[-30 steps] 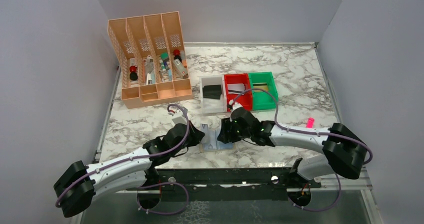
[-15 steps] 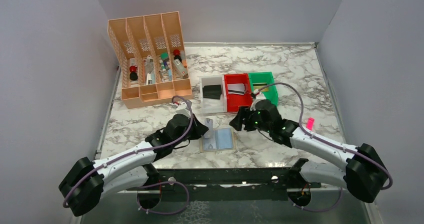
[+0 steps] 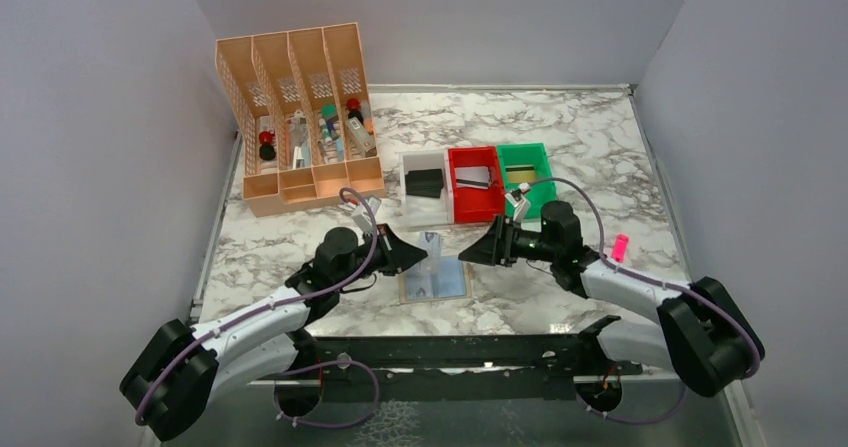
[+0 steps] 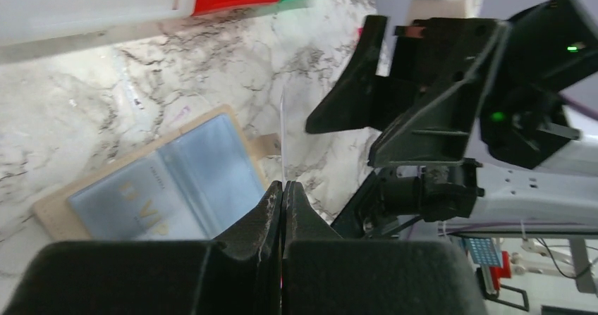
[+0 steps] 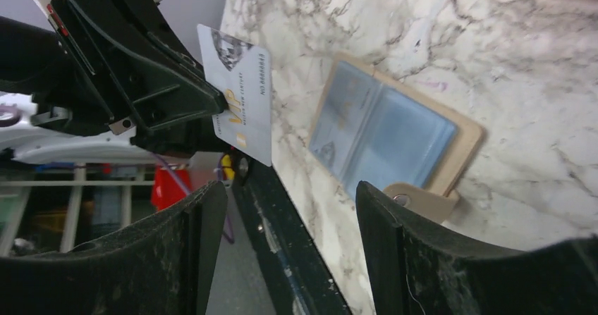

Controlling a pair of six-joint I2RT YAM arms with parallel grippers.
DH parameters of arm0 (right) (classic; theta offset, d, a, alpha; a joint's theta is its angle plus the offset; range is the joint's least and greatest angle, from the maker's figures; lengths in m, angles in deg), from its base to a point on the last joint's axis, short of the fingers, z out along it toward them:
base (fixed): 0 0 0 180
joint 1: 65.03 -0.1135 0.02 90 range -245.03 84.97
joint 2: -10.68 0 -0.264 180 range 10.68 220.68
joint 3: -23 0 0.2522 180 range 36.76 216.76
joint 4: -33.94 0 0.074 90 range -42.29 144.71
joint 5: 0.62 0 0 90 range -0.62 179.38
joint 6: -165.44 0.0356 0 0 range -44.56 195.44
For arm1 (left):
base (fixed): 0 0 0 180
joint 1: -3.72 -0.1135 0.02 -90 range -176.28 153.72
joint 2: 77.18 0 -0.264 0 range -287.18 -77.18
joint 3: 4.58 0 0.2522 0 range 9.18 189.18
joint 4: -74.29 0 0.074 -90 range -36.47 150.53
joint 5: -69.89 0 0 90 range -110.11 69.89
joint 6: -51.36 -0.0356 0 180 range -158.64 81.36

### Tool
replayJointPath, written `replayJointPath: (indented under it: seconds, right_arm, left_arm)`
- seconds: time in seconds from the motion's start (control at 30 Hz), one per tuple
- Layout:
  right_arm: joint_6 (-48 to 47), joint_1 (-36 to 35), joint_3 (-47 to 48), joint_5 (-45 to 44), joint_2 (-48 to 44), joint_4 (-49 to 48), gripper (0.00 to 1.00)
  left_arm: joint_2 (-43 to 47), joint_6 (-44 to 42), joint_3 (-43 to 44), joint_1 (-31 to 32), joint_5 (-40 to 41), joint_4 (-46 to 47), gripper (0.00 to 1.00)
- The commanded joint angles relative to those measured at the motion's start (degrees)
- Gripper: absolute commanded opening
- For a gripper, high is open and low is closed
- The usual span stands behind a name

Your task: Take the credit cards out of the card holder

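The tan card holder point(image 3: 436, 281) lies open and flat on the marble, its pale blue lining up, with its tab point(image 5: 423, 202) toward the right arm. My left gripper point(image 3: 420, 254) is shut on a silvery credit card point(image 5: 243, 93), held on edge just above the holder's left half; the left wrist view shows the card edge-on point(image 4: 282, 135) past the fingertips. My right gripper point(image 3: 468, 252) stands open and empty, to the right of the holder and facing the held card. Another card sits in the holder's pocket point(image 4: 134, 202).
Behind the holder stand a white bin point(image 3: 410, 207) with a black card point(image 3: 426, 182), a red bin point(image 3: 478, 207) with a silvery card point(image 3: 473, 176), and a green bin point(image 3: 540, 157). A tall orange desk organiser point(image 3: 300, 117) is back left. A pink marker point(image 3: 620, 245) lies right.
The right gripper has let go of the holder, opened wide and drawn back to the right. The left gripper has pulled the silvery card out and lifted it above the holder.
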Motion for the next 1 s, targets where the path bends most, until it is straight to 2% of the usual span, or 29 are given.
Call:
replayJointPath:
  seconds: [0.0,0.17,0.47,0.8,0.97]
  right_arm:
    - [9.12,0.15,-2.72,11.21,5.43,-20.17,0.68]
    - [13.05,0.15,-3.78,14.11,8.43,-29.24,0.57]
    - [12.38,0.15,-2.53,14.65,7.24,-27.77,0.57]
    - [16.58,0.06,-1.12,17.55,10.61,-35.16,0.56]
    - [19.58,-0.01,-1.07,18.28,12.97,-40.78,0.5]
  left_arm:
    - [0.09,1.91,-0.77,-0.25,-5.72,8.83,0.0]
    - [-0.55,2.87,-0.67,-0.26,-7.67,11.58,0.0]
    - [-2.37,5.92,-0.92,-0.19,-9.93,16.43,0.0]
    - [-4.83,7.75,-1.91,0.28,-11.38,23.38,0.0]
    - [-6.92,9.03,-2.59,0.85,-12.06,27.7,0.0]
